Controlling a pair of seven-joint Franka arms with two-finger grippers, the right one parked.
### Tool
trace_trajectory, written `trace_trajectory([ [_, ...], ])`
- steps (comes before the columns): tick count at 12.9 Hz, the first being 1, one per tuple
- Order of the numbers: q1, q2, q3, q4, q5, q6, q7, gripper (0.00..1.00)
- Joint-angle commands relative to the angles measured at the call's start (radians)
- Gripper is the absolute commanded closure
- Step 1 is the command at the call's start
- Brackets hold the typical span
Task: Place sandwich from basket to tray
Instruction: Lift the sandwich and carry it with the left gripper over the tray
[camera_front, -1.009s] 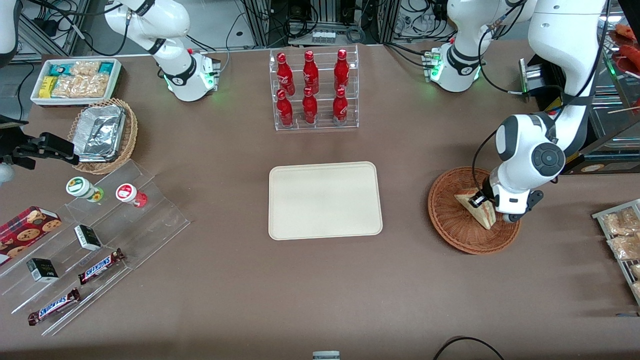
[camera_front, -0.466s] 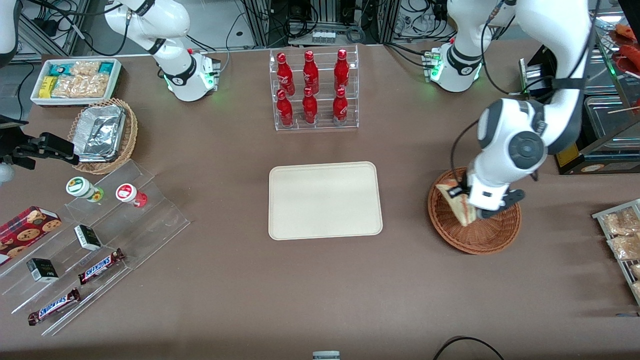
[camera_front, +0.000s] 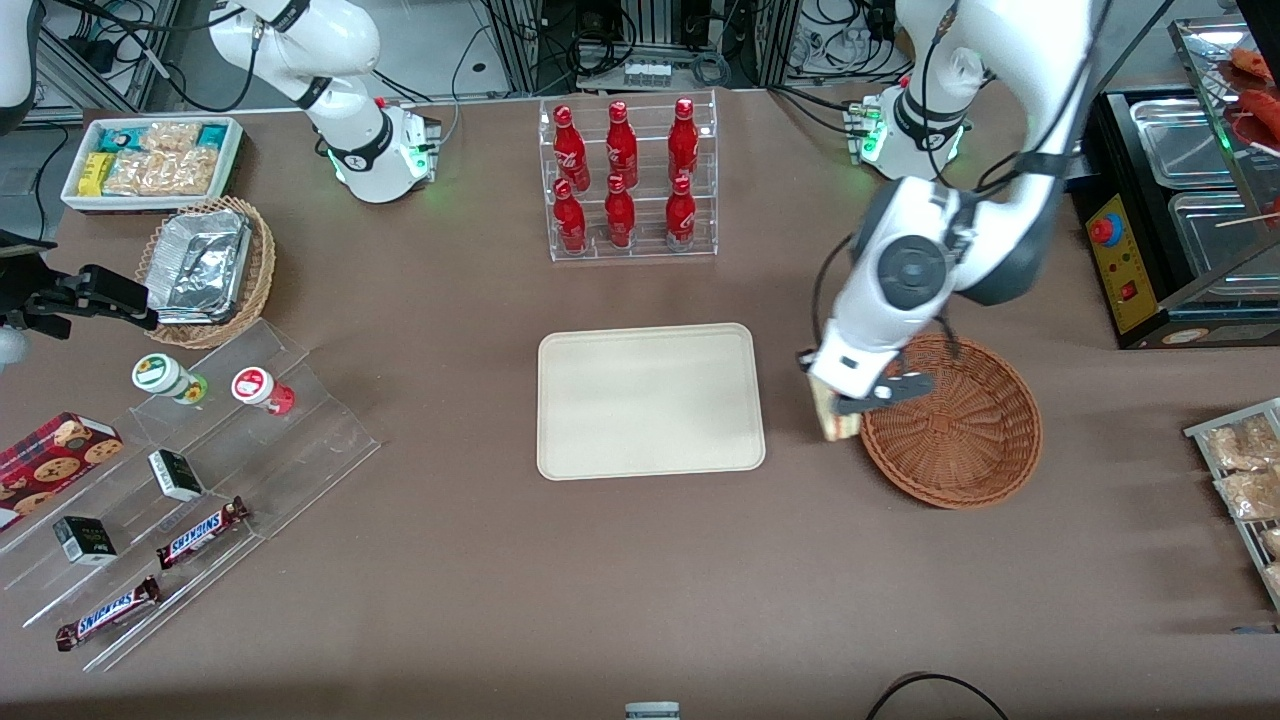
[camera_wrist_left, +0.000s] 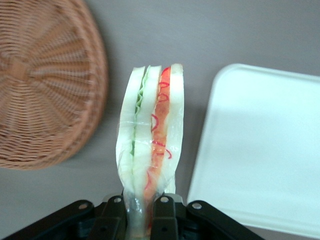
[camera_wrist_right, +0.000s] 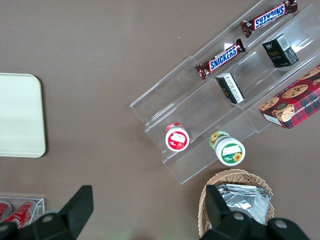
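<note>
My gripper (camera_front: 838, 408) (camera_wrist_left: 139, 206) is shut on the sandwich (camera_front: 834, 423) (camera_wrist_left: 151, 135), a clear-wrapped wedge with red and green filling on its cut edge. It hangs in the air over the bare table between the basket (camera_front: 960, 420) (camera_wrist_left: 42, 85) and the tray (camera_front: 650, 400) (camera_wrist_left: 260, 150), just outside the basket's rim. The reddish-brown wicker basket holds nothing. The cream tray lies flat with nothing on it.
A clear rack of red bottles (camera_front: 628, 180) stands farther from the front camera than the tray. Toward the parked arm's end are a stepped acrylic stand with snacks (camera_front: 190, 480), a foil-tray basket (camera_front: 205, 270) and a white snack bin (camera_front: 150, 160). A wire rack of packets (camera_front: 1245, 470) sits at the working arm's end.
My gripper lifted the sandwich out of the basket and carried it sideways over the rim toward the tray. The basket now holds nothing.
</note>
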Motion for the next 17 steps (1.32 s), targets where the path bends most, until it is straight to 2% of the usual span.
trace_trajectory([
  [1,-0.102,0.119,0.011,0.147,-0.013,-0.020,0.014,1.00],
  [5,-0.203,0.262,-0.015,0.313,-0.048,-0.020,-0.031,1.00],
  [8,-0.247,0.357,-0.017,0.430,-0.048,-0.022,-0.080,1.00],
  [12,-0.269,0.461,-0.023,0.546,-0.050,-0.026,-0.163,1.00],
  [17,-0.271,0.537,-0.023,0.637,-0.071,-0.086,-0.177,1.00],
])
